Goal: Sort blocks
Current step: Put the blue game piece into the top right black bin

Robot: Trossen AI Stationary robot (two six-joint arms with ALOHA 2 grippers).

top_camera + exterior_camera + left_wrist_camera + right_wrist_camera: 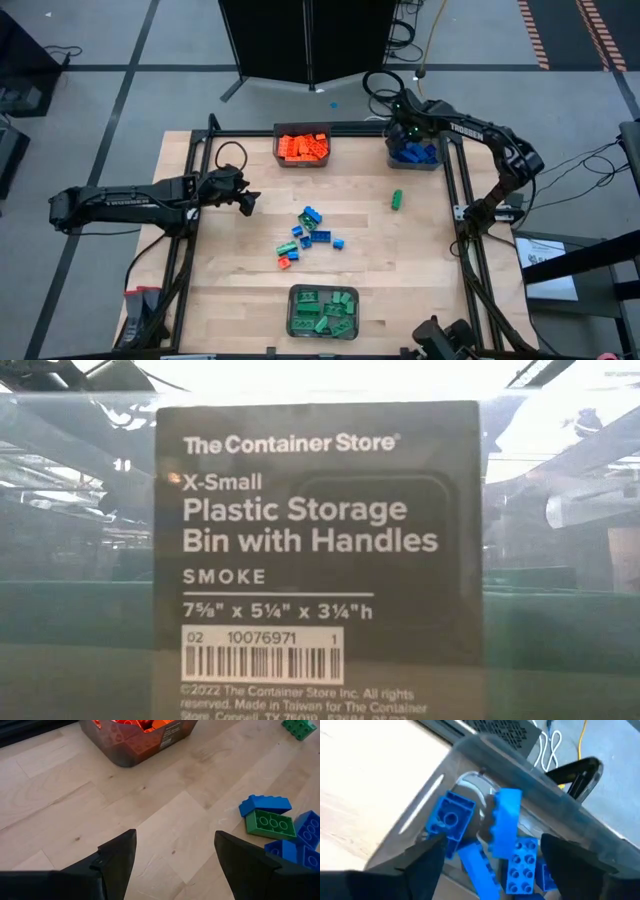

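One blue brick (504,822) drops from my right gripper's (492,852) released jaws into the blue bin (430,163); left gripper (175,855), jaws spread, waits, so next I fetch from the counter (230,270) pile (308,238).

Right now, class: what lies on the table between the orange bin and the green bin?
In the high view, the loose pile of blocks lies between the orange bin and the green bin, with bare wood on either side.

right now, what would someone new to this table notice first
Three grey bins sorted by colour stand out: orange blocks at the far edge, blue blocks at the far right corner, green blocks at the near edge. A loose pile of mixed blocks lies mid-table. The right gripper hangs open over the blue bin; the left gripper waits open near the table's left side.
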